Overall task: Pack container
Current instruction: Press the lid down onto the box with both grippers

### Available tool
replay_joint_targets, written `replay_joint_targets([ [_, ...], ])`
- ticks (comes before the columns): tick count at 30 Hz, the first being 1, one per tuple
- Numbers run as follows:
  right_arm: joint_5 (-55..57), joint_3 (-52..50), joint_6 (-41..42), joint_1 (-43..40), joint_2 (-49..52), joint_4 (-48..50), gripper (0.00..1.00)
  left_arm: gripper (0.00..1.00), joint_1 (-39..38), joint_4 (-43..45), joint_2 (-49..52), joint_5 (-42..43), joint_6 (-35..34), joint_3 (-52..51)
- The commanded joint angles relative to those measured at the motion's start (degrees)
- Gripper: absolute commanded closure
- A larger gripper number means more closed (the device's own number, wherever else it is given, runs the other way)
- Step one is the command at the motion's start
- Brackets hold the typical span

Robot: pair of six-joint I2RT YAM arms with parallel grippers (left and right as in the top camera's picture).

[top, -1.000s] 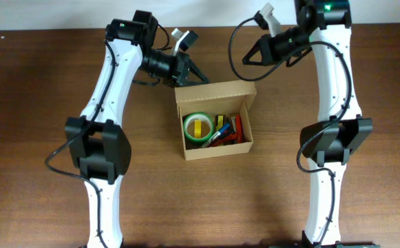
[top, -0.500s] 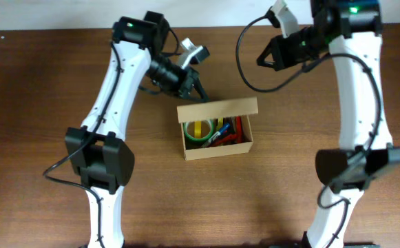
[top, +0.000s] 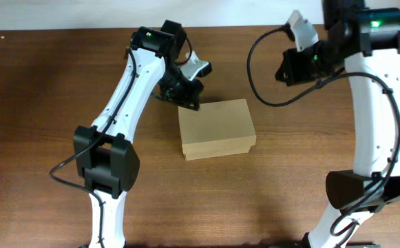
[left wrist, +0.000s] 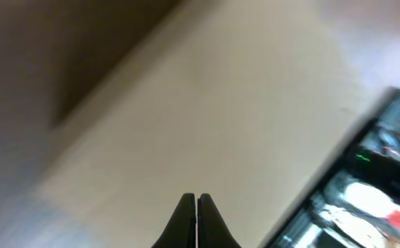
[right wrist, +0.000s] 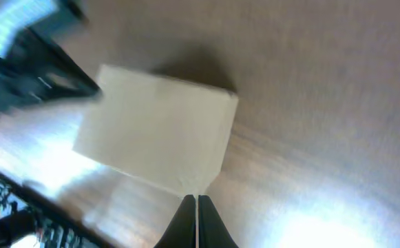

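Cardboard lid (top: 215, 120), open a moment ago, now lies flat on the container (top: 220, 149) mid-worktop (top: 48, 103), my left claw (left wrist: 196, 201) pressed together at its far-left corner, my right claw (right wrist: 196, 200) likewise closed and well apart, so packing looks finished.

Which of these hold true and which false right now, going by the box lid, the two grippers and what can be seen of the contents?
1. The cardboard box has its flap lid down. True.
2. The left gripper is at the box's far left corner. True.
3. The left gripper's fingers are spread wide. False: the left wrist view shows them closed together.
4. The right gripper presses on the lid. False: it hangs apart from the box, over the table, fingers together.
5. A tape roll and pens show inside the box. False: the lid hides whatever is inside.
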Motion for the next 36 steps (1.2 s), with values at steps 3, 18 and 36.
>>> replay_joint_targets([
  [3, 4.4, -3.7, 2.5, 4.2, -0.1, -0.4, 0.96, 0.98, -1.0, 2.1, -11.0, -22.8, -8.9, 0.0],
  [18, 12.0, -19.4, 7.8, 12.7, 0.0, -0.1, 0.96, 0.98, -12.3, -3.0, -16.5, -35.2, -12.0, -7.5],
  [36, 11.7, -29.2, 7.6, 12.8, 0.0, 5.6, 0.96, 0.98, -10.6, 11.2, -16.6, -20.4, -9.9, -27.8],
])
